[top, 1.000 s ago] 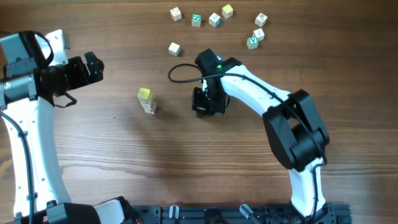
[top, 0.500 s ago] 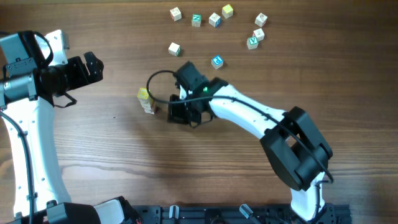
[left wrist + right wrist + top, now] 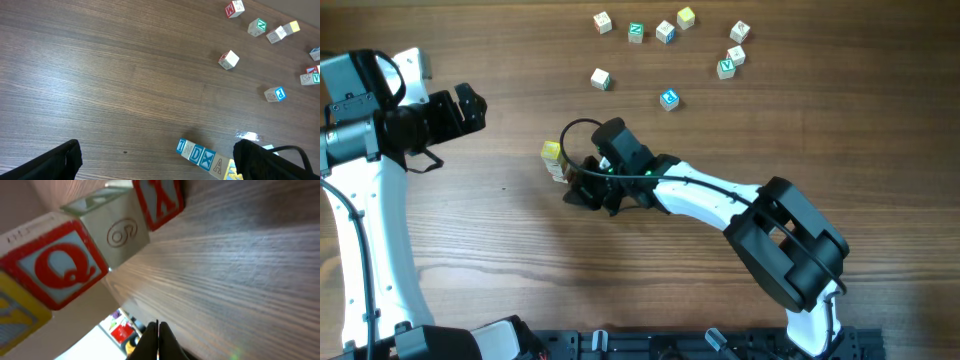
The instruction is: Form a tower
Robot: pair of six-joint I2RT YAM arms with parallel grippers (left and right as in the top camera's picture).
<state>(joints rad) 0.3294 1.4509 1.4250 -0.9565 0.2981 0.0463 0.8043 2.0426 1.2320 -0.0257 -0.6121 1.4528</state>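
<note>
Wooden table [image 3: 470,260], tower [image 3: 553,158], red Q [image 3: 62,270] legible from right wrist

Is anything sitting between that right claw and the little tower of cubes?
Nothing visible. The shut right claw sits right beside the tower, with only bare table between them; the loose cubes lie farther off.

A robotics lab: left arm [image 3: 375,240] and right arm [image 3: 705,200] stand at the near edge of a wood-grain table [image 3: 500,270], a black rail [image 3: 650,346] along it.
</note>
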